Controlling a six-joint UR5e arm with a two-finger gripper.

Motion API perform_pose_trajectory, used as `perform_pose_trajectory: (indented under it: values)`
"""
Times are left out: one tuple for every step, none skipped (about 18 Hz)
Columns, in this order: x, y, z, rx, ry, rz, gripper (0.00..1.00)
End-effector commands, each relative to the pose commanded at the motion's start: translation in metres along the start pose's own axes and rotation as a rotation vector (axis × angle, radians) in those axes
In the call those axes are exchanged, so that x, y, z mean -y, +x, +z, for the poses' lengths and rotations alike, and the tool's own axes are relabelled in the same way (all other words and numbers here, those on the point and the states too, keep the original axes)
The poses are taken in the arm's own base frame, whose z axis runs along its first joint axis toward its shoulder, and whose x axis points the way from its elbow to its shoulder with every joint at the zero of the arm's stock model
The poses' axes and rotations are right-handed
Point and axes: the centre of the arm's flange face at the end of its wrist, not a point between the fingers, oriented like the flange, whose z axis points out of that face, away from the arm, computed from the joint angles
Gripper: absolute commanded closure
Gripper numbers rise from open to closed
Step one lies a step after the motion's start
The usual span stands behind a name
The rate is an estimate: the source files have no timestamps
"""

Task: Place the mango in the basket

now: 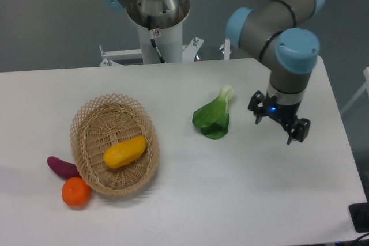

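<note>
Yellow-orange and smooth-skinned, the mango (125,151) is lying inside the basket (95,111), resting on the woven floor a little toward the lower middle, its long side tilting up to the right. It is looking like a firm, fairly weighty fruit with a slick, rounded skin, so I am judging that it would tend to slip out of a narrow pinch; the safest hold would be across its short width near the middle, where the sides run most nearly parallel, with only moderate squeeze so the flesh is not bruised. The wicker around it is appearing light and stiff, with an open lattice rim that a finger could snag on. The gripper (279,123) is hovering at the right of the frame, above the white table (173,211), well apart from the fruit and on the far side of a leafy green vegetable (213,117) lying between them. Its two fingers are standing apart and nothing is sitting between them. An orange (76,192) and a purple sweet potato (62,167) are lying just outside the basket at the lower left. With the fruit already sitting in the basket, the task is looking done.
</note>
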Motion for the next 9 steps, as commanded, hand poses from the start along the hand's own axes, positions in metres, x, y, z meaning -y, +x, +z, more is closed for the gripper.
perform_pose_trajectory:
  values:
    - [-0.0010, -0.0007, 0.0005, -0.001, 0.000, -0.002, 0.00]
    - [-0.0039, -0.0017, 0.0015, -0.003, -0.001, -0.005, 0.00]
    - [-0.0049, -0.0018, 0.0017, -0.004, -0.001, -0.006, 0.00]
    - [-0.0049, -0.0020, 0.0015, -0.003, -0.001, -0.006, 0.00]
    - [-0.0040, -0.0008, 0.0031, -0.003, -0.001, -0.005, 0.00]
    - [-0.0039, -0.0005, 0.0034, -0.006, 0.000, -0.005, 0.00]
    - [-0.0031, -0.0001, 0.0047, -0.010, -0.001, -0.003, 0.00]
    - [-0.0032, 0.0005, 0.0058, -0.011, -0.002, -0.003, 0.00]
    - [-0.0031, 0.0013, 0.0056, -0.012, 0.000, -0.002, 0.00]
